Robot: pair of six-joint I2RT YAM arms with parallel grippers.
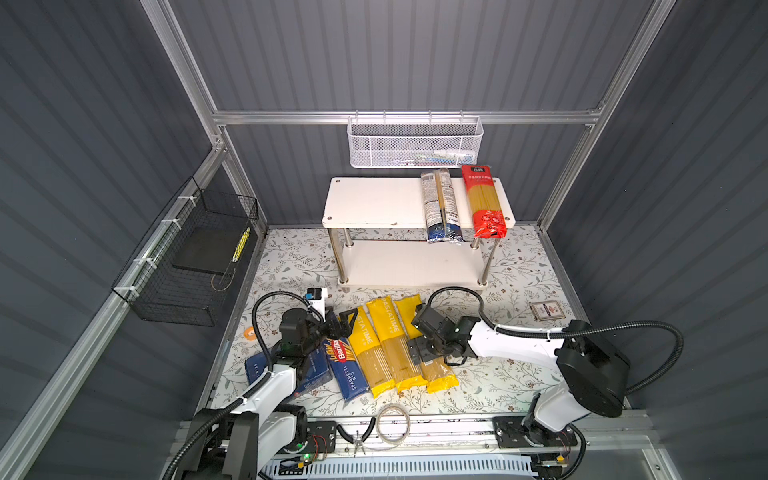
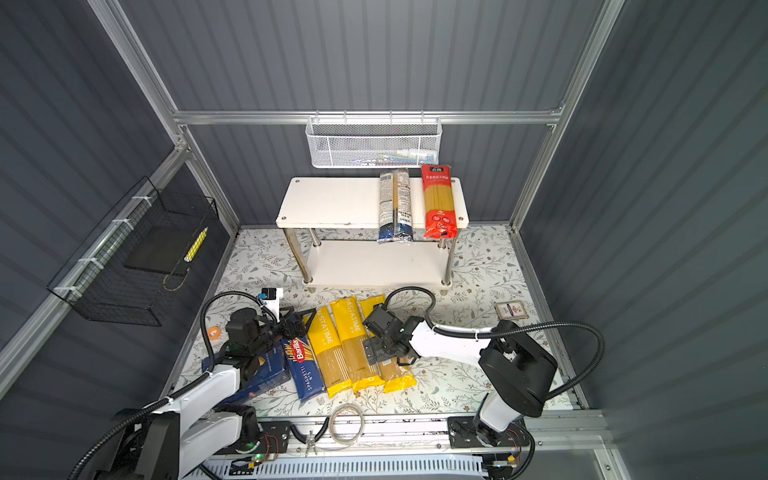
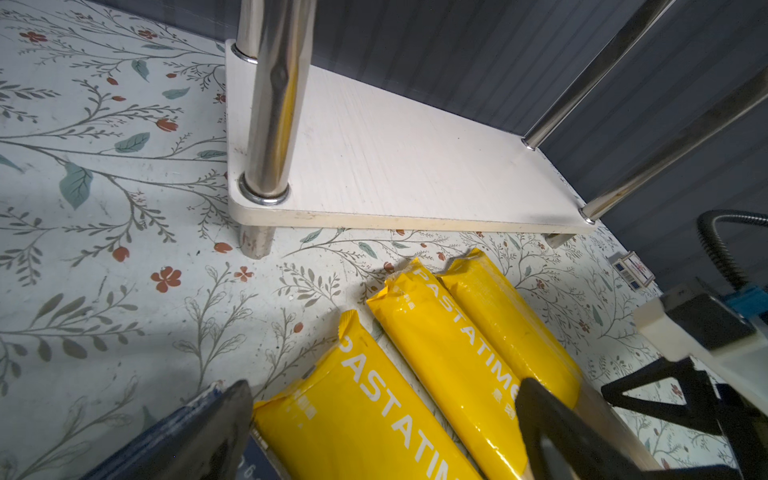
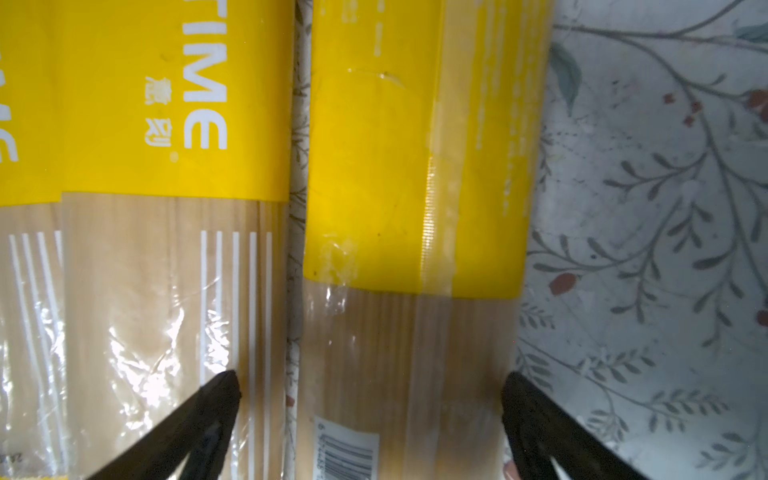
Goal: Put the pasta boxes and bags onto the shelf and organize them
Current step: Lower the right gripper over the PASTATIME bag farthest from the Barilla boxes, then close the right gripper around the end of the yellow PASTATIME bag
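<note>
Pasta boxes lie leftmost on the table (image 1: 498, 374): we see the wide box (image 1: 257, 368) partly under the left arm, with the narrow box (image 1: 347, 370) just beside it. Our left gripper (image 3: 384, 386) hangs released over the first of three yellow bags (image 1: 390, 345). Our right gripper (image 4: 370, 376), spread and empty, straddles the rightmost. Behind, the shelf (image 1: 374, 203) carries a clear bag (image 1: 440, 203) and a red bag (image 1: 484, 199) on top.

You're looking into a booth of dark grey ribbed wall panels (image 1: 395, 54) framed in aluminium rails (image 1: 291, 117). At top centre of both top views a white mesh basket (image 1: 415, 143) hangs on the back rail — at the left, a black wire basket (image 1: 187, 266) hangs on the side wall. The table (image 1: 519, 374) wears a pale floral print, evenly lit.
</note>
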